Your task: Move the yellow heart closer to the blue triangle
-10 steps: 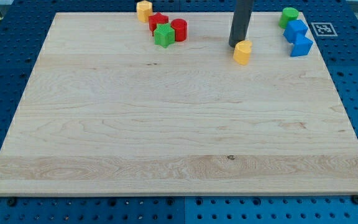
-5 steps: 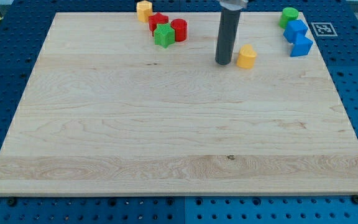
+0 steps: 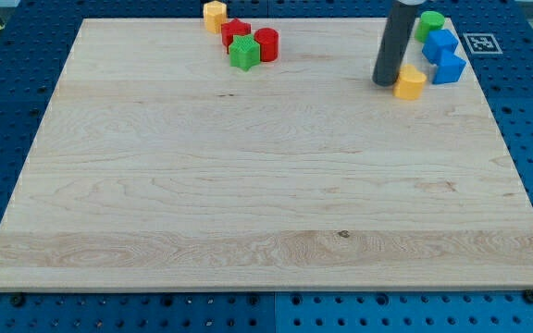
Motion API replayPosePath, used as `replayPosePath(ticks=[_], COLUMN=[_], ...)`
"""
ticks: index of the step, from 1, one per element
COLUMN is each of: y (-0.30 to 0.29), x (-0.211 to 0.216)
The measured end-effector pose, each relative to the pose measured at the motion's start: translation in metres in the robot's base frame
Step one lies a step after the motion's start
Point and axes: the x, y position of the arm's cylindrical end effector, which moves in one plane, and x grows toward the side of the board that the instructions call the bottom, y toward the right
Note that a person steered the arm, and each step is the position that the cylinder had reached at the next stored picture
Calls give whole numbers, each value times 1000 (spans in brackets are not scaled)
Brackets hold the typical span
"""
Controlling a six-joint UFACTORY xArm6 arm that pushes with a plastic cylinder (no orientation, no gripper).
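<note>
The yellow heart (image 3: 411,82) lies near the view's top right of the wooden board (image 3: 248,185). My tip (image 3: 384,82) stands against its left side, touching or nearly so. The blue triangle (image 3: 450,67) lies just right of the heart and a little higher, a small gap between them. A second blue block (image 3: 440,43) sits right above the triangle.
A green block (image 3: 430,22) sits at the top right corner, just right of the rod. At the top left of centre are a yellow block (image 3: 215,15), a red block (image 3: 235,32), a red cylinder (image 3: 266,43) and a green block (image 3: 244,53).
My tip has moved right and pushed the yellow heart right, from mid-board top to just beside the blue triangle. The other blocks have not moved.
</note>
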Motion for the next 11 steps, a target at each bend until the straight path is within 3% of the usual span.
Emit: replayPosePath(ticks=[3,11], y=[35,44], x=[13,34])
